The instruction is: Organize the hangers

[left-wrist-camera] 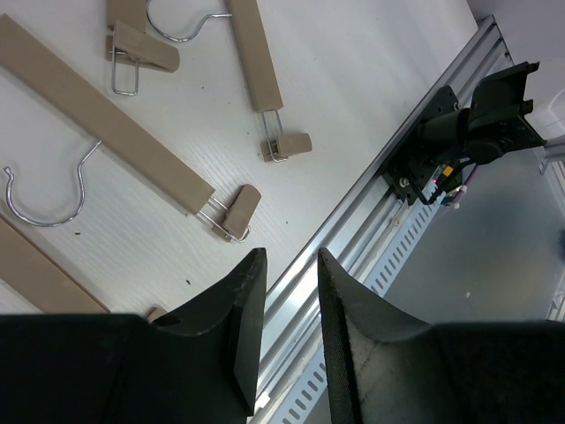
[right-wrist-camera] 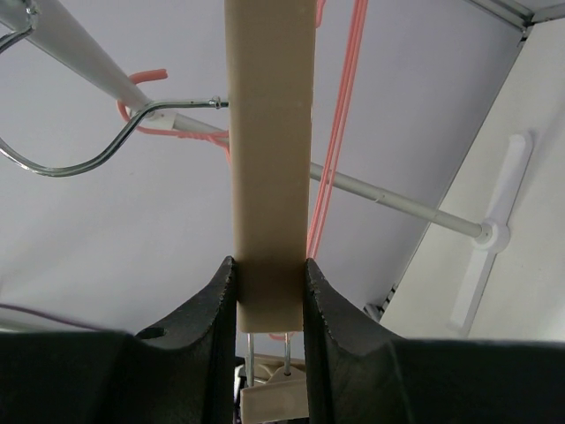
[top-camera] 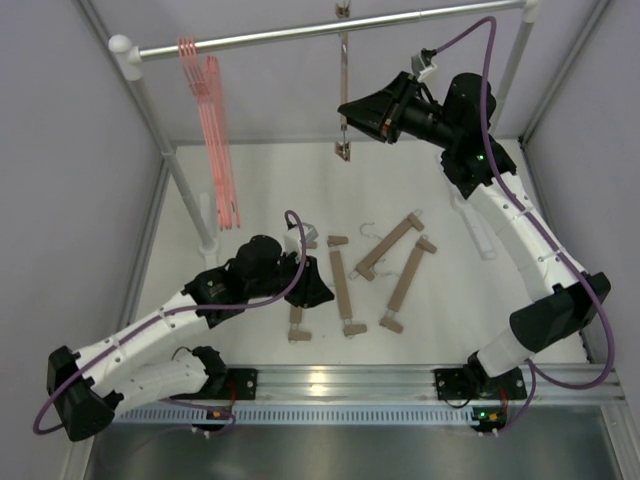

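Wooden hangers (top-camera: 341,282) number 5, pink ones (top-camera: 212,120) 4.

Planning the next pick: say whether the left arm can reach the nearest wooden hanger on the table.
Probably yes: the left gripper is empty, jaws apart, close to that wooden hanger; nothing lies between.

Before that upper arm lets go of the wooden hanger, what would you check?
1. Grip: right fingers clamp the wooden hanger: ok, both press its bar.
2. Hook: its silver hook sits over the rail: cannot tell; they only overlap in the wrist view.
3. Spacing: pink hangers are clear of it: ok, they hang near the rail's left end.
4. Other arm: left fingers free: ok, open with nothing between.
5. Table emptied of hangers: not ok, loose wooden hangers lie there.
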{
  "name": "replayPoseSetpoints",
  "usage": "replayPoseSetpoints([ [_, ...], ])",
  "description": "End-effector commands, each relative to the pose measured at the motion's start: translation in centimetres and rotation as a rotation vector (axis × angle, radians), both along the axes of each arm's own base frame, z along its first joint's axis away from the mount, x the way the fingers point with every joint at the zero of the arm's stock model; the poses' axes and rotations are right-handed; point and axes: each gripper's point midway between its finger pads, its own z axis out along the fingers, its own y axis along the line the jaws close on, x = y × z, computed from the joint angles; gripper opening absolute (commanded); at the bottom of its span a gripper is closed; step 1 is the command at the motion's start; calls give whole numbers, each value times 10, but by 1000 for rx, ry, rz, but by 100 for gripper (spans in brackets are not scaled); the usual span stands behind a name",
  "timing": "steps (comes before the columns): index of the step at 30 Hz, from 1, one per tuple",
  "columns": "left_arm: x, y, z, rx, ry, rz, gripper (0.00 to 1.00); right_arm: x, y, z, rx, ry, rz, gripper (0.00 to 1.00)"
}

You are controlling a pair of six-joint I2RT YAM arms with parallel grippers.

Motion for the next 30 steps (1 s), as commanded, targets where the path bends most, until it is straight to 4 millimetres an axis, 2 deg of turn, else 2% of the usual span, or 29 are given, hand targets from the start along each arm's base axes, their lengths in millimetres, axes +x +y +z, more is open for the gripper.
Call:
replayPoseSetpoints([
  [1,1,-2,7,-16,-19,-12,34,-26,-13,62,87,-173,11,0],
  [7,0,-2,5,-13,-15,-14,34,-31,-10,73,110,-208,28,0],
  [16,-1,-1,0,-7,-9,-10,34,-36,-11,79,122,-214,26,0],
  [24,-1,-1,1,-10,-7,-10,34,-24,-8,86,146,-194,0,0],
  [30,-1,-1,3,-15,-6,-7,34,-11,-1,84,152,-157,-20,0],
])
